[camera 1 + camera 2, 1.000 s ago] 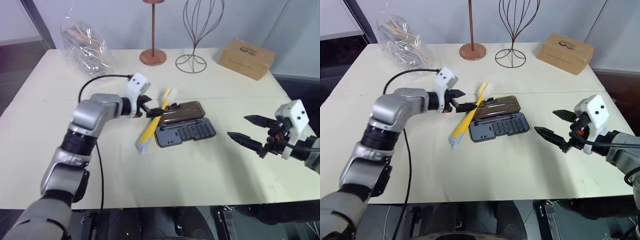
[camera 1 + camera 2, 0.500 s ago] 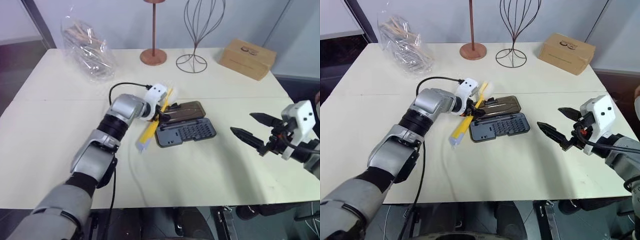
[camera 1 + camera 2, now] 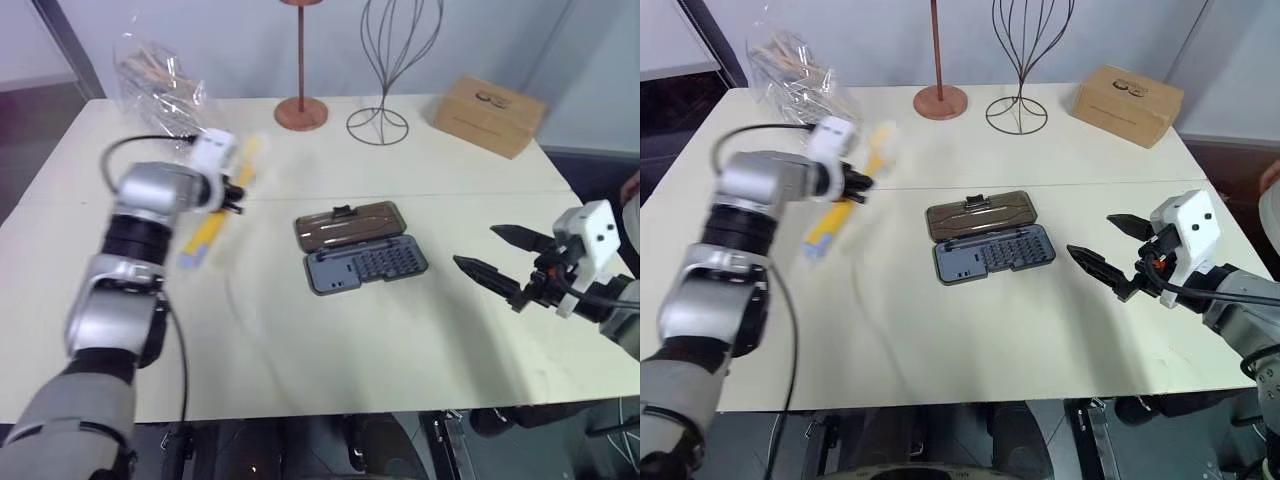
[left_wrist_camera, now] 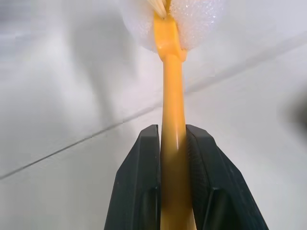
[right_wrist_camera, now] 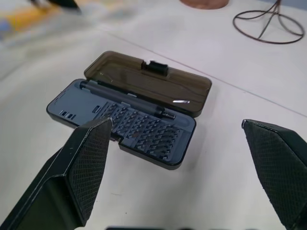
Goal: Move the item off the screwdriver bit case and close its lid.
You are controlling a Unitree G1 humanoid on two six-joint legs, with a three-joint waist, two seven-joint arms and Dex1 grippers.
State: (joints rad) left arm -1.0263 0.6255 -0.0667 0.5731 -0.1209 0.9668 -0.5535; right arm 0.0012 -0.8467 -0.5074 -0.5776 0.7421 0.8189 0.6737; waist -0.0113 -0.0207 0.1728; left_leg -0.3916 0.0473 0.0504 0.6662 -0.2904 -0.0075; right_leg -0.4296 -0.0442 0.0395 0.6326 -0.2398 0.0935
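Left eye view shows you your left gripper out over the left part of the table, its fingers clamped on the yellow brush, which hangs in the air well apart from the bit case. The case lies near the middle of the table with its lid flat open on the far side of the tray and nothing lying across either half. So by my reading you are in the first step, the brush off the case but not yet put down. Your right gripper hovers to the right of the case, fingers spread wide and holding nothing. Left wrist view shows both black fingers pressed against the yellow handle, the white head beyond them above bare table. Right wrist view looks between your wide-spread fingers straight at the open case, its small black latch tab on the lid's far edge. Next, I would say, lower the brush onto bare table on the left and let go, then get a finger behind the lid's far edge and swing it over the tray until the latch catches.
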